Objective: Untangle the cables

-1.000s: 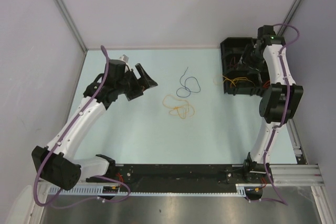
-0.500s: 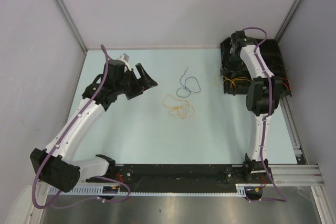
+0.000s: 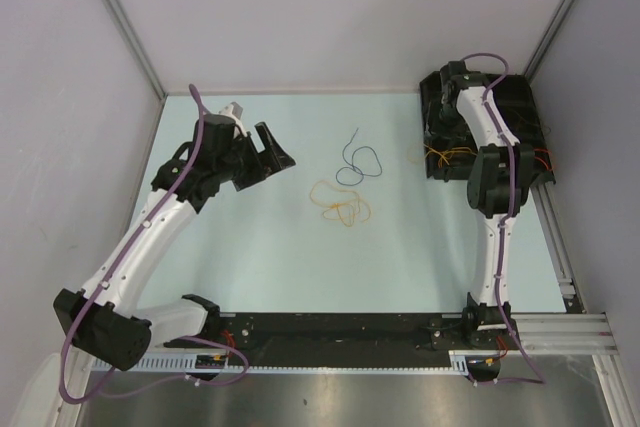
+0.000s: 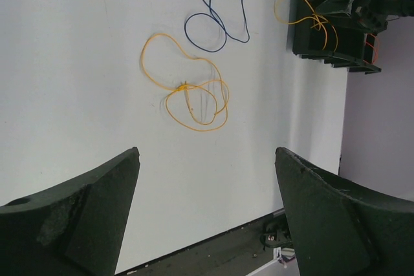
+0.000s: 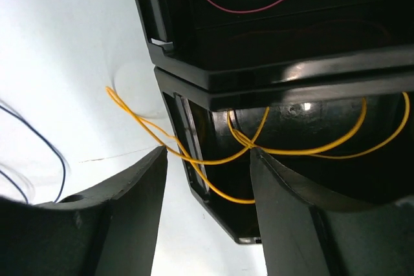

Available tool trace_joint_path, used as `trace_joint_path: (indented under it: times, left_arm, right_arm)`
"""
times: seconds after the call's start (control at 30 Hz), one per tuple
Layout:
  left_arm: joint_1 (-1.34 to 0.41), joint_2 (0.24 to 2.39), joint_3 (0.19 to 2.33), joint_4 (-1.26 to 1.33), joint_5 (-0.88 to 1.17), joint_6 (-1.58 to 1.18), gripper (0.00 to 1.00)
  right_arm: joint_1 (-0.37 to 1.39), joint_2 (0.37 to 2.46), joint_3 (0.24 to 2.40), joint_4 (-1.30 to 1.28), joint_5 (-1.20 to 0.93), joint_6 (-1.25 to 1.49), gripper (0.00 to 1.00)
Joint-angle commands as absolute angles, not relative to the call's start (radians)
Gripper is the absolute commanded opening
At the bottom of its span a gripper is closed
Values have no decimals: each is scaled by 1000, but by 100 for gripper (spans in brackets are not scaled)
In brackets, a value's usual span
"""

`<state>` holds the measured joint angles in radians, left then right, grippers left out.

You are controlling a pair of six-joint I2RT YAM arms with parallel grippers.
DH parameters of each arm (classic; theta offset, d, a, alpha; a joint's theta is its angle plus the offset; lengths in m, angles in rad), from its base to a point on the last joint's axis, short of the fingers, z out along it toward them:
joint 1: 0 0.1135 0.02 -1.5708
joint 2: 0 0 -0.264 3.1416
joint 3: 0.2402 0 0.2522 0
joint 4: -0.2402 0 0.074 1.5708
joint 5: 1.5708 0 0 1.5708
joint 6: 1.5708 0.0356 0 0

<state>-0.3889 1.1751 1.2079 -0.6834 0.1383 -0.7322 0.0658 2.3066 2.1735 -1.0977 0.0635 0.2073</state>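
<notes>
From above, the right gripper (image 5: 208, 153) is lost against the black tray (image 5: 278, 85) at the table's (image 4: 77, 63) far right corner, and the tray's contents are hard to read there. At the wrist, a red cable (image 5: 252, 11) in the upper compartment is cut off by the frame edge.

The right arm reaches forward over the tray, its jaws parted and clasping nothing. A yellow cable (image 5: 297, 152) crosses beyond the gap. The left arm stretches to the far left, and the left gripper (image 4: 207, 153) is spread wide and empty, aimed toward mid-table.

The yellow cable loops inside the lower compartment and spills over its wall onto the table. An orange cable (image 4: 183, 86) lies mid-table in overlapping loops with a small knot. A dark blue cable (image 4: 242, 4) curls just beyond it, apart from it.
</notes>
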Motion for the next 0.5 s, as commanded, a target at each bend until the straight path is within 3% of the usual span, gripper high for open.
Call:
trace_joint_path:
  times: [0.0,0.27,0.47]
  left_arm:
    - [-394,1166,1250,-678,124,-713,91]
    - [-393,1170,1249,-678,129,-718,91]
    - [-394,1170,1249,-681,124,-721,90]
  right_arm:
    - [78,2342,2209,-1085,80,201,56]
    - [87,2353,2207,-1069,77,206,45]
    - [89,2323,2191,-1078,35,216,51]
